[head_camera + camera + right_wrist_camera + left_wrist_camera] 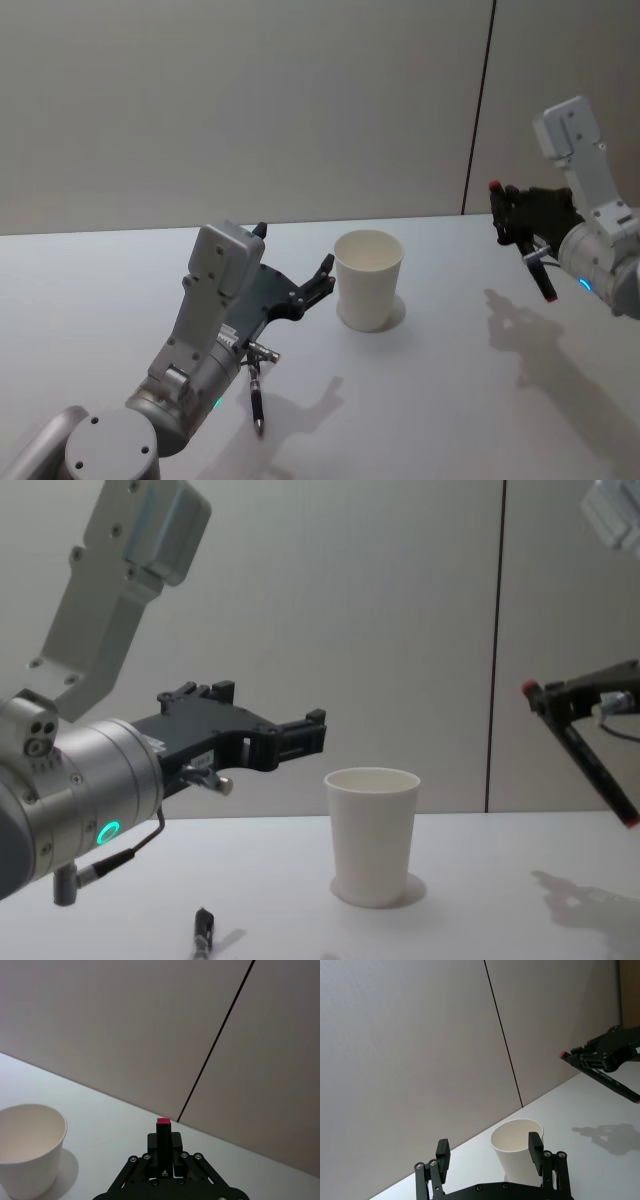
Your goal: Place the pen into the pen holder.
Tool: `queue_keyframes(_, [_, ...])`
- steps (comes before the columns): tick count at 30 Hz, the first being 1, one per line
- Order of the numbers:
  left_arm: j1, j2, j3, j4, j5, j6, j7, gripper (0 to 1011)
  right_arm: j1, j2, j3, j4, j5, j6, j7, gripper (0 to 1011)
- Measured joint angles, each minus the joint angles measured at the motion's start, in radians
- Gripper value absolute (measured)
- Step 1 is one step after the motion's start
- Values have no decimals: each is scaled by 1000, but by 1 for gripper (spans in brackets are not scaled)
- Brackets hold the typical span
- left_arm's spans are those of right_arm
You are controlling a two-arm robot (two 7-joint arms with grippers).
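The right gripper (510, 218) was pinched around a black pen (541, 272) with a red end, held slanted in the air well to the right of the white paper cup (368, 285), which stood upright on the pale counter (450, 385), while the left gripper (296, 250) hovered spread wide just left of it.

Pen holder (368, 285) white, upright, empty — pen (541, 271) tilted in right claw (512, 216).

Plain wall and pale table in front of me.
The grey wall (250, 100) I face has one dark vertical seam (478, 110) to my right. The white table (450, 400) runs up to it, softly lit and lightly shadowed.
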Motion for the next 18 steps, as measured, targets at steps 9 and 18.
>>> queue_keyframes(9, [0, 0, 0, 0, 0, 0, 0, 1000, -18, 0, -10, -13, -33, -147, -35, 153])
queue_keyframes(18, [0, 0, 0, 0, 0, 0, 0, 1000, -23, -9, -23, 4, -67, -317, -75, 153])
